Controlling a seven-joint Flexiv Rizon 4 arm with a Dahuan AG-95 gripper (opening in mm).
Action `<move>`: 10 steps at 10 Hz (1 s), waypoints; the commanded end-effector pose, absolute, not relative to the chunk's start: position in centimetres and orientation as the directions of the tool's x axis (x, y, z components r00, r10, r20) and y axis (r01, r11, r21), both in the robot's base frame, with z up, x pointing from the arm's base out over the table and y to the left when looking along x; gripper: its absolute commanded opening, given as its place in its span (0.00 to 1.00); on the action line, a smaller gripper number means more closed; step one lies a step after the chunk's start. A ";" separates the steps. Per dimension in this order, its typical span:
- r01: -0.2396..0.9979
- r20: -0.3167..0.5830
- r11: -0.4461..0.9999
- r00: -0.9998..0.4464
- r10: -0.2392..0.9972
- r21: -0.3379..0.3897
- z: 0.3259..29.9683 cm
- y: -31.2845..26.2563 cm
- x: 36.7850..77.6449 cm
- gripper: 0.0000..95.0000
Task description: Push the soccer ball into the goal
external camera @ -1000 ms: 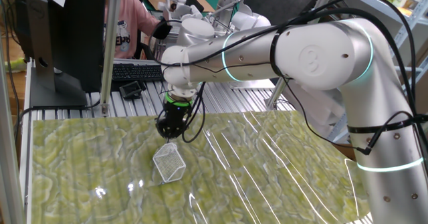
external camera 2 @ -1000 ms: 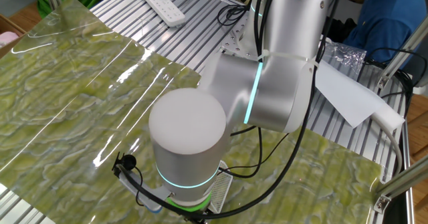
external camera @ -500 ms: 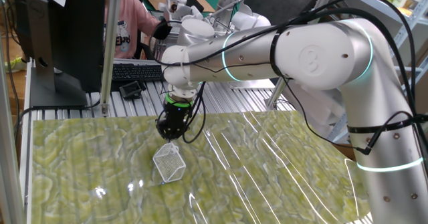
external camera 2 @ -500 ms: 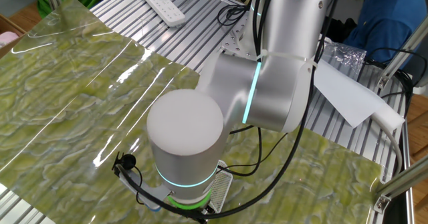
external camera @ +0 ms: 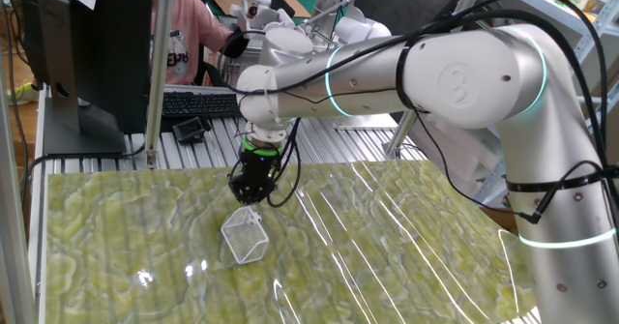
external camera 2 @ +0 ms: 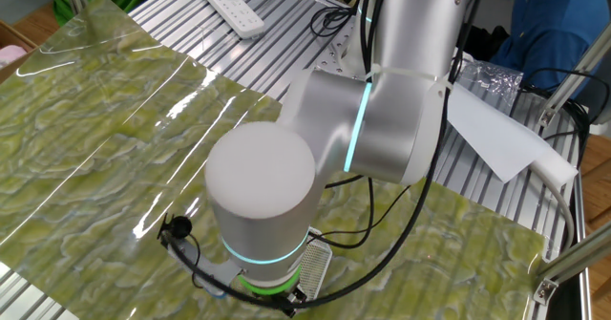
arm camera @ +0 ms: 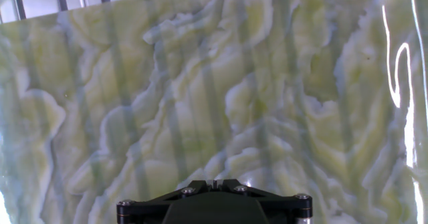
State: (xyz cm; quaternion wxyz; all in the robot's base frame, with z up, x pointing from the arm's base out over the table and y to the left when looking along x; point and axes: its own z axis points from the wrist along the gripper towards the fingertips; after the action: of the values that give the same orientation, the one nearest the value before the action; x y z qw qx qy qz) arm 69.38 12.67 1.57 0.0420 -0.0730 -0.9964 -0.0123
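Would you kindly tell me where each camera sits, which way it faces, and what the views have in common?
One fixed view: high, at the table's side, facing the monitor behind; shows most of the arm, the gripper just above the goal.
The other fixed view: high, in front of the arm, looking down; the wrist fills it, hiding most of the goal.
Hand view: on the hand, looking down at the green mat; only the black gripper base shows.
All share the mat; the fixed views share the goal. No ball shows.

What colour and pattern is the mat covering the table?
The glossy table mat is pale yellow-green with white and grey marbled swirls; the hand view shows it best.
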 end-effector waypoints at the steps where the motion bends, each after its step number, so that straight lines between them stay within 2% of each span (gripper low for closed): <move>1: 0.148 0.084 0.989 -0.986 0.146 0.017 1.5 12.6 69.0 0.00; 10: 0.139 0.118 0.990 -0.983 0.138 0.000 1.1 12.5 68.3 0.00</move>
State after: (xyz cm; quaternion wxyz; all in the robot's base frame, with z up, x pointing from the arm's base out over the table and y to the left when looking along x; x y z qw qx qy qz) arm 68.36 12.52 1.11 0.0602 -0.0701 -0.9957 -0.0039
